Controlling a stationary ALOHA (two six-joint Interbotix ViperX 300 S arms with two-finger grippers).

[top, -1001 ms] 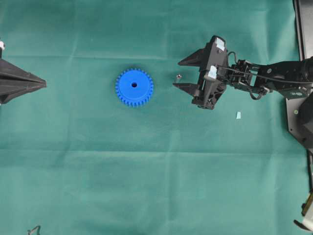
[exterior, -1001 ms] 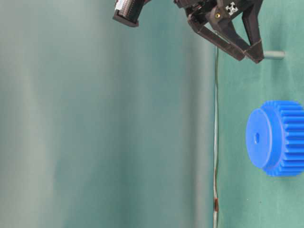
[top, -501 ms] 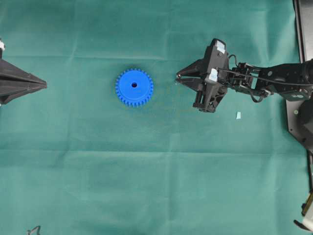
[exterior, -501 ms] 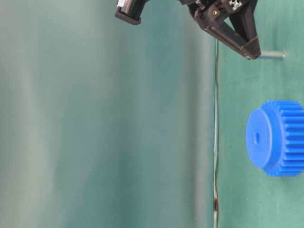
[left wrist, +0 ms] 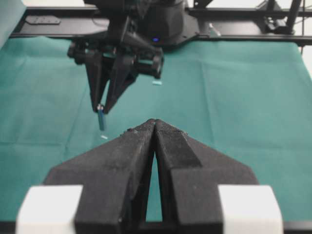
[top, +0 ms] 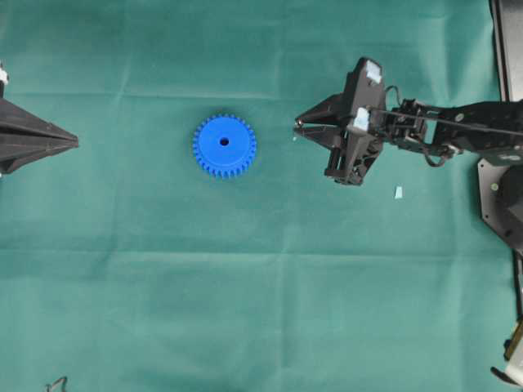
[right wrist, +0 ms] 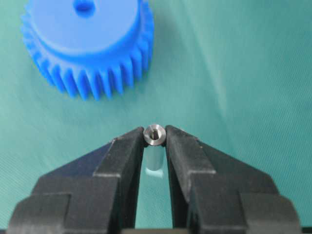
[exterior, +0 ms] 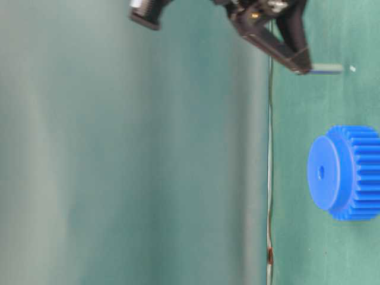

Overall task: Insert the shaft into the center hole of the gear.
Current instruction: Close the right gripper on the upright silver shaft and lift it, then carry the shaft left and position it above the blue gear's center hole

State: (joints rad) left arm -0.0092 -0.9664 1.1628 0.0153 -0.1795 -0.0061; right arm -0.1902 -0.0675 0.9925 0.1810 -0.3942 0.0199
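Covering the whole work surface was a green cloth [top: 261, 310], and you could trace faint fold lines across it in the overhead view. At table level a curtain [exterior: 130, 178] of the same green closed off the background. A black frame [left wrist: 234, 36] ran along the far edge of the cloth in the left wrist view, and a black base plate [top: 494, 192] sat at the right edge of the overhead view.

You had the right gripper [right wrist: 155, 139] clamped on the shaft [right wrist: 154, 134], which stood upright between the fingertips. At table level the shaft [exterior: 325, 69] hung clear of the cloth. The gear [top: 224, 145] lay flat on the cloth, near the middle and well apart from the shaft. Its center hole [top: 224, 142] faced up.

You had the left gripper [left wrist: 155, 127] parked at the left edge of the cloth, its jaws pressed together on nothing. A small pale blue scrap [top: 398, 193] lay on the cloth beside the right arm.
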